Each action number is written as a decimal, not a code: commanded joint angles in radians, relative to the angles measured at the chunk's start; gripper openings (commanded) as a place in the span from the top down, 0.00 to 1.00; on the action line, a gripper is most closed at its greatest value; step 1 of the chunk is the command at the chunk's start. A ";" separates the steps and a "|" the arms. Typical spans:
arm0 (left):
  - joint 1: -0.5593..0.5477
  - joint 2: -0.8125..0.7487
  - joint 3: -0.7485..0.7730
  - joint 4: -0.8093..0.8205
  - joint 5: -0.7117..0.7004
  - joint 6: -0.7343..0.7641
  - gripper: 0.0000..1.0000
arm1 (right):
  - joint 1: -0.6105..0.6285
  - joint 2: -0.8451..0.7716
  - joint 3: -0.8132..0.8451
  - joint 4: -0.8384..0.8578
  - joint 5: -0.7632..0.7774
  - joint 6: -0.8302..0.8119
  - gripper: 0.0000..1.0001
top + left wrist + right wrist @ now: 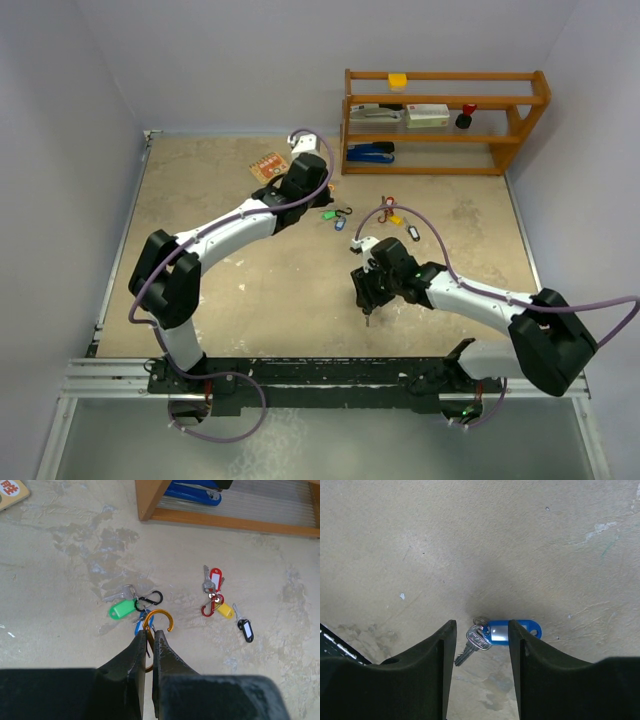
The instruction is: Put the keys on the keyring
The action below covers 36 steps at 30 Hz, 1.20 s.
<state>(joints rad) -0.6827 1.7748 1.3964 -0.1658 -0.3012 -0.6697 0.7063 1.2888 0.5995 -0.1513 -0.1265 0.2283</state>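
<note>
Keys [206, 583] are mostly lying in two small clumps on the table [250, 300] near the wooden shelf [440, 75], but the blue-tagged key [479, 641] is lying on its own between the right gripper's [481, 624] fingers. Its long axis is running across the gap, with the blade angling toward the lower left of the wrist view and the tag poking out right past the other finger. That gripper is sitting roughly half open and straddling it without clamping, while the left gripper [150, 634] is pinching fully closed on the orange keyring [160, 611], held up well above the table.
</note>
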 commanded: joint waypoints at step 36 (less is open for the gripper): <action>0.041 -0.043 -0.041 0.047 0.026 -0.009 1.00 | 0.024 0.038 0.027 -0.015 0.002 0.009 0.93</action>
<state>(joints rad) -0.6498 1.7737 1.3590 -0.1631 -0.2867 -0.6697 0.7235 1.3361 0.5999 -0.1528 -0.1238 0.2386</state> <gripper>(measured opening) 0.022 0.128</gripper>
